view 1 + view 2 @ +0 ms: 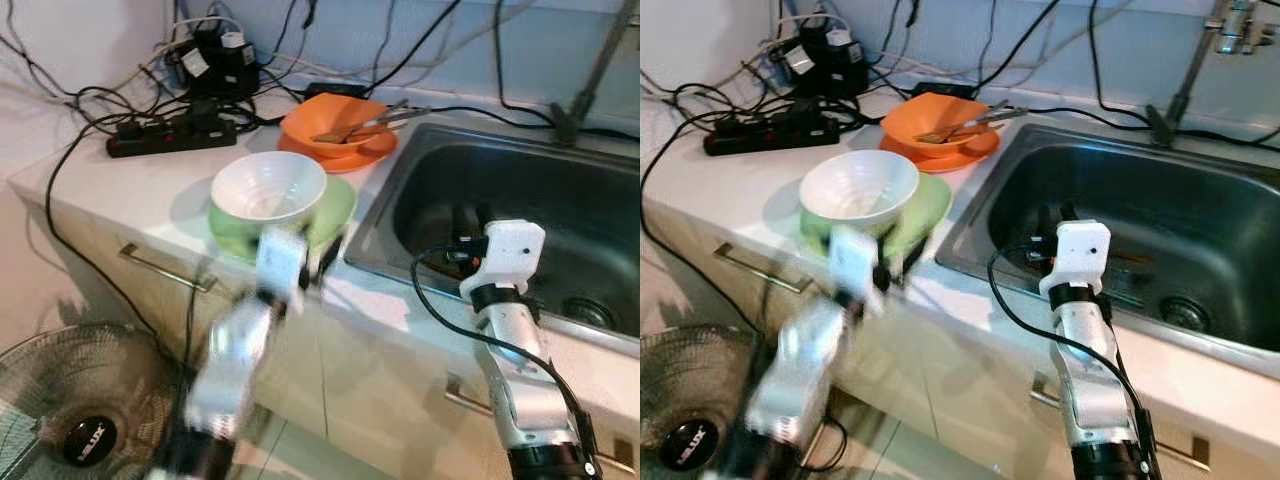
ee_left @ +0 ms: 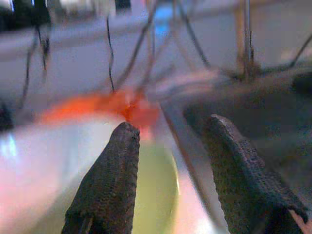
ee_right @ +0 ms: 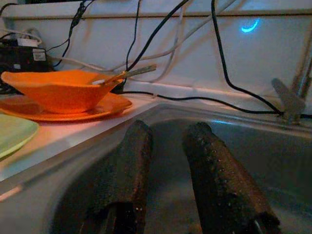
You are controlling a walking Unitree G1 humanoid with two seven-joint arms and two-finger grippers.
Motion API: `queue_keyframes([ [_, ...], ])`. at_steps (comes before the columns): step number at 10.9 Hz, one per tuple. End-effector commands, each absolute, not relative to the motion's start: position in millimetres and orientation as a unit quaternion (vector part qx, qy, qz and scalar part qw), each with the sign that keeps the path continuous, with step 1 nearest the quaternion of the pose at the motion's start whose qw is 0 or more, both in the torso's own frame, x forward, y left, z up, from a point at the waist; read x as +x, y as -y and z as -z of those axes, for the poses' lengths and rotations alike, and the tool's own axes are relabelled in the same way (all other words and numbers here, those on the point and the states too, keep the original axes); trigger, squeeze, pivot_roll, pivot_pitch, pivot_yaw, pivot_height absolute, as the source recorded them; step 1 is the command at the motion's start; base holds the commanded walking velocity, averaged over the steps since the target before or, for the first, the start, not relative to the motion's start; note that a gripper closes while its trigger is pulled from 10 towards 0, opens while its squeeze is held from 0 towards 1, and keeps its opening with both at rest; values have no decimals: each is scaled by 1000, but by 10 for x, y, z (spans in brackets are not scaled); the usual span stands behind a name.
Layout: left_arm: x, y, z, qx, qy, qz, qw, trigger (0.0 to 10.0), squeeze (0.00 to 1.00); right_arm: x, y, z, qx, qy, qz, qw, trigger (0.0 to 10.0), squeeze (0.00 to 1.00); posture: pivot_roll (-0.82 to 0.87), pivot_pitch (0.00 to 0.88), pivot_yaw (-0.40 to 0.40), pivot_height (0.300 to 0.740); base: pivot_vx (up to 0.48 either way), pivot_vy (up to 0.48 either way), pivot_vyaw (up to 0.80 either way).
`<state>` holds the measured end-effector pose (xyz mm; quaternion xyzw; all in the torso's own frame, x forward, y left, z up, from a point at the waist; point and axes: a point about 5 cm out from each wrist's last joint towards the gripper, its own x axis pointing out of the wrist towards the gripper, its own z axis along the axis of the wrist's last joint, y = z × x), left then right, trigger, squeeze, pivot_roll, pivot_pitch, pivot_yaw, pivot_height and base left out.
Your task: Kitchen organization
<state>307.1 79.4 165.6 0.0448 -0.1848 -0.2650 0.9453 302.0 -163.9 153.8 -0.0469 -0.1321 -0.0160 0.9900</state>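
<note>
White kitchen surface (image 1: pixel 120 180) carries a white bowl (image 1: pixel 268 186) on a green plate (image 1: pixel 335 212), beside the steel sink (image 1: pixel 480 190). Left wrist view (blurred): left gripper (image 2: pixel 168 146) fingers apart near the plate. Right wrist view: right gripper (image 3: pixel 168 141) slightly apart inside the sink

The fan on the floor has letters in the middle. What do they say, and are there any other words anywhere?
Fan hub: white letters ending in "LUX", the first ones too blurred to read for sure.
Plug adapters: white labels, print too small to read.
No other words can be seen.
</note>
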Motion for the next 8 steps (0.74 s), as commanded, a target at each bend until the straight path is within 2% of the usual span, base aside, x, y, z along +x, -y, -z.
queue_keyframes([
  [1,3078,-769,-1743,51,194,274,941,10000,0,3045,1652,-1536,-43,133,22,990,10000,0,58,39,63,740,0,0,0],
  [3,3118,-796,-1844,54,199,261,943,10000,0,3057,1644,-1527,-42,133,23,990,10000,0,57,33,66,740,0,0,0],
  [5,3235,-1080,-1934,-7,177,190,966,10000,0,3067,1650,-1515,-41,132,26,990,10000,0,58,31,68,740,0,0,0],
  [6,3283,-1251,-2032,-57,173,161,970,10000,1000,3074,1659,-1511,-41,132,28,990,10000,0,63,28,69,740,0,0,0],
  [8,3292,-1477,-2344,-87,199,147,965,10000,1000,3083,1666,-1508,-42,132,29,990,10000,0,71,34,66,740,0,0,0],
])
